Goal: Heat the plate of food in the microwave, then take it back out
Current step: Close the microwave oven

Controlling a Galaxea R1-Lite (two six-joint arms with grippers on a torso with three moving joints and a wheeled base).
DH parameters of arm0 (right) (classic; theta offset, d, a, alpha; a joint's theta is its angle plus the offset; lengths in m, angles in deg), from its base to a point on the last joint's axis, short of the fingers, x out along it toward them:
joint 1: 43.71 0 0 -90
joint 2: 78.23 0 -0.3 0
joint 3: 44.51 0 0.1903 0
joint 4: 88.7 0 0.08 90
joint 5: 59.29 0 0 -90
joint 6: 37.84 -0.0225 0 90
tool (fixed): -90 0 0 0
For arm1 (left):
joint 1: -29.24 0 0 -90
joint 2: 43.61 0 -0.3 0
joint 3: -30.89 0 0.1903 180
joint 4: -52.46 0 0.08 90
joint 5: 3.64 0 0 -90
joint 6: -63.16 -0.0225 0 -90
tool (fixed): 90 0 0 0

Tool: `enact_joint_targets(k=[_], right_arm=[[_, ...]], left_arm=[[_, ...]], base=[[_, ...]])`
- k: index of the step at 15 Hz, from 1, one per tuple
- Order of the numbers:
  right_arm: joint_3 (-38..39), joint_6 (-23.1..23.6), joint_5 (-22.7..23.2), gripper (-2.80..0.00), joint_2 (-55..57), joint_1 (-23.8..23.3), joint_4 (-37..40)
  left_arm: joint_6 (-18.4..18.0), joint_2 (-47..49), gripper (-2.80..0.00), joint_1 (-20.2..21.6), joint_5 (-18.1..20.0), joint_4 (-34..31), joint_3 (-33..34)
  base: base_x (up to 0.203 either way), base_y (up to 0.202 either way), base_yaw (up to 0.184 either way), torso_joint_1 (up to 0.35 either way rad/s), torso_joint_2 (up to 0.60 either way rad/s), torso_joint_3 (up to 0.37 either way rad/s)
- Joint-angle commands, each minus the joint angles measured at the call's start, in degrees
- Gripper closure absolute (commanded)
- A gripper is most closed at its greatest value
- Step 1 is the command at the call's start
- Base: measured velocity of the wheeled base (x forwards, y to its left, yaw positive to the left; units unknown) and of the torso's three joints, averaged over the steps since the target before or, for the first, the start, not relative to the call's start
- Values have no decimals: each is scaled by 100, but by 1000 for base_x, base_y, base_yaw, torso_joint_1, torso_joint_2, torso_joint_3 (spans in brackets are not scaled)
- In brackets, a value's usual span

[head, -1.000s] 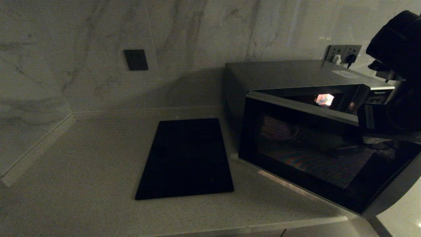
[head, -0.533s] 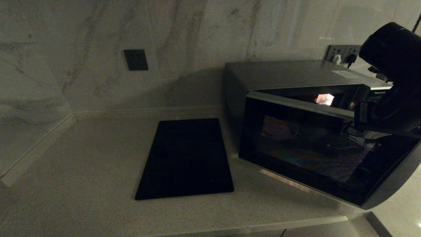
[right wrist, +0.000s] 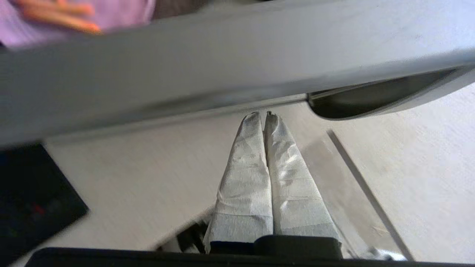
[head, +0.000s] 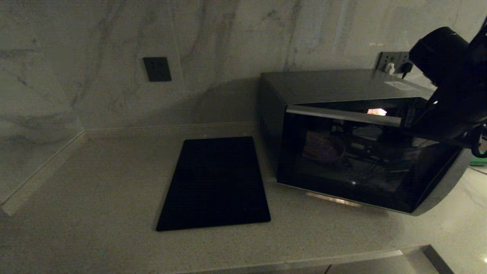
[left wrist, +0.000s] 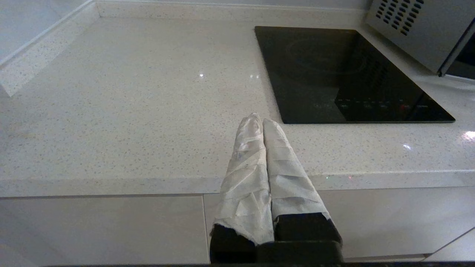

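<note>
Boxy silver-grey microwave [head: 342, 87], dark glass door ajar; right gripper [right wrist: 261, 115] pressed together, touching door edge; left gripper [left wrist: 258, 120] together.

You are looking at a countertop [left wrist: 130, 111] of pale speckled stone, polished smooth and throwing small glints of light; the wall [head: 95, 49] behind is showing veined marble with a soft sheen; the cooktop panel [left wrist: 345, 74] is lying flat as glossy black glass, mirroring faint marks; the microwave [head: 342, 85] is wearing a brushed silver-grey metal shell, matt on top, with a dark reflective glass door [head: 361, 167] and a smooth satin handle strip [right wrist: 222, 74]; both the left gripper [left wrist: 262, 120] and the right gripper [right wrist: 262, 115] are showing fingers wrapped in white, creased, cloth-like tape, matt and wrinkled.
</note>
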Motion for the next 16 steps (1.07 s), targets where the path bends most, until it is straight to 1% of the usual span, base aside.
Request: enact_joint_targets(k=[1, 4, 8, 11, 16], right_arm=[[-18, -17, -16, 0, 111, -56, -176], [-10, -26, -16, 0, 163, -206, -557], [-10, -26, -16, 0, 216, -310, -704], [-10, -26, 9, 0, 282, -443, -1065], [-10, -34, 92, 0, 409, -488, -1514]], left_arm=[[4, 9, 0, 4, -4, 2, 0], [4, 9, 0, 4, -2, 2, 0], [4, 9, 0, 4, -2, 2, 0], [4, 9, 0, 4, -2, 2, 0], [4, 9, 0, 4, -2, 2, 0]], base=[[0, 0, 0, 0, 0, 0], [0, 0, 0, 0, 0, 0], [0, 0, 0, 0, 0, 0], [0, 0, 0, 0, 0, 0], [0, 0, 0, 0, 0, 0]])
